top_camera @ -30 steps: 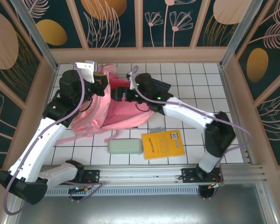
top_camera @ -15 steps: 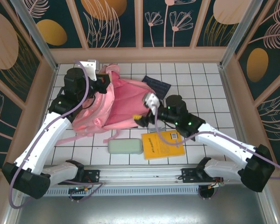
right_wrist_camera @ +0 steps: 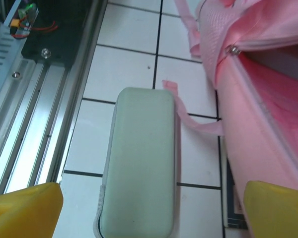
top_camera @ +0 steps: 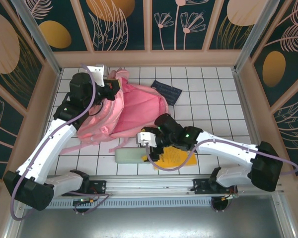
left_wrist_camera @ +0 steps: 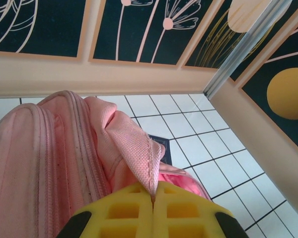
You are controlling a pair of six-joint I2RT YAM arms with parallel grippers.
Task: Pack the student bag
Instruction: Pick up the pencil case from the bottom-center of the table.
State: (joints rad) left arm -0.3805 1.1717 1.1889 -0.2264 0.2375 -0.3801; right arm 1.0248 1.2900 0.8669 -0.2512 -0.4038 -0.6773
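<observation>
Left fingers (left_wrist_camera: pixel 114 214), seemingly, on student bag (left_wrist_camera: pixel 49 163)

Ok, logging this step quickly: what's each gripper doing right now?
Left gripper: closed, pinching the student bag's fabric edge.
Right gripper: open, holding nothing, above the pale green case.

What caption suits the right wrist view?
Open right gripper hovers above a pale green case on white tiles, beside the unzipped pink student bag.
</observation>
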